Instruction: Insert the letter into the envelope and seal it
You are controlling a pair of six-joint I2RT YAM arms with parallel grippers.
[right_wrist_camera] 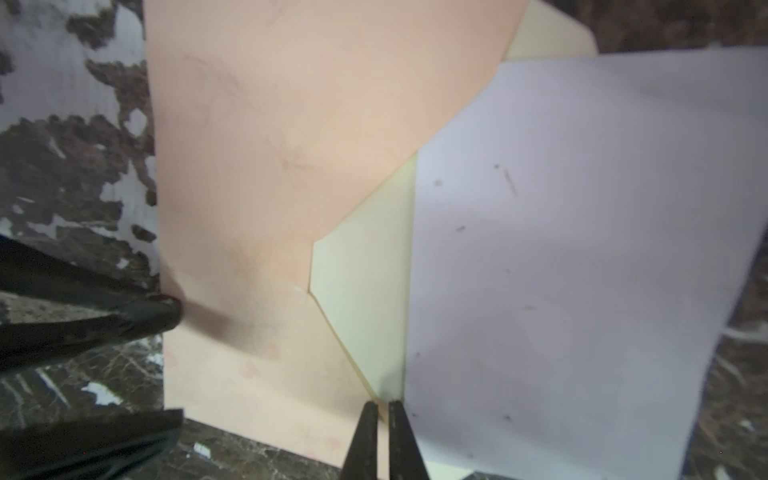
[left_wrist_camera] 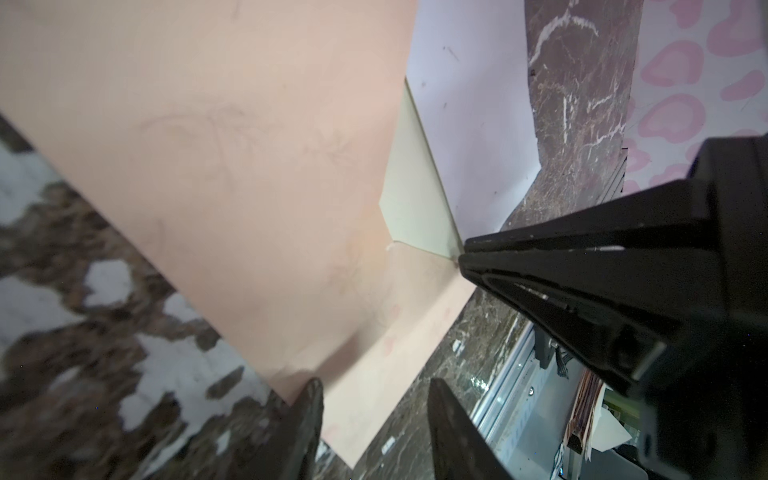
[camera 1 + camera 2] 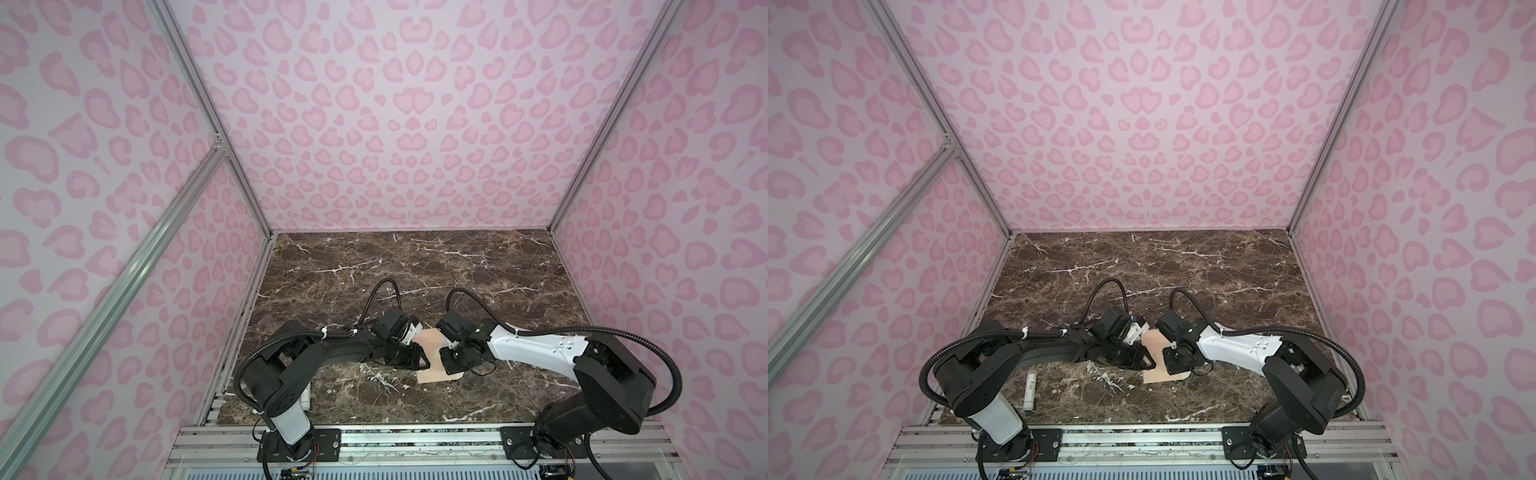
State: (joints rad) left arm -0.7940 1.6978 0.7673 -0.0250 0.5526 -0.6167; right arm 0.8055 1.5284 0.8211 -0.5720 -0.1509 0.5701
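The peach envelope (image 3: 432, 349) lies flat on the marble table between both grippers, its pale inner side (image 1: 370, 282) showing at the mouth. The white letter (image 1: 561, 249) rests over that pale side, tilted, with one edge at the mouth. My right gripper (image 1: 383, 409) is nearly shut beside the letter's edge at the end of the mouth; its black tip also shows in the left wrist view as the right gripper (image 2: 465, 257). My left gripper (image 2: 376, 399) is open at the envelope's near corner. One of its fingers (image 1: 162, 311) touches the envelope's edge. In both top views the arms hide the letter.
A white glue-stick tube (image 3: 1030, 390) lies on the table near the left arm's base. Pink patterned walls close in the marble table (image 3: 415, 270) on three sides. A metal rail (image 3: 415, 440) runs along the front edge.
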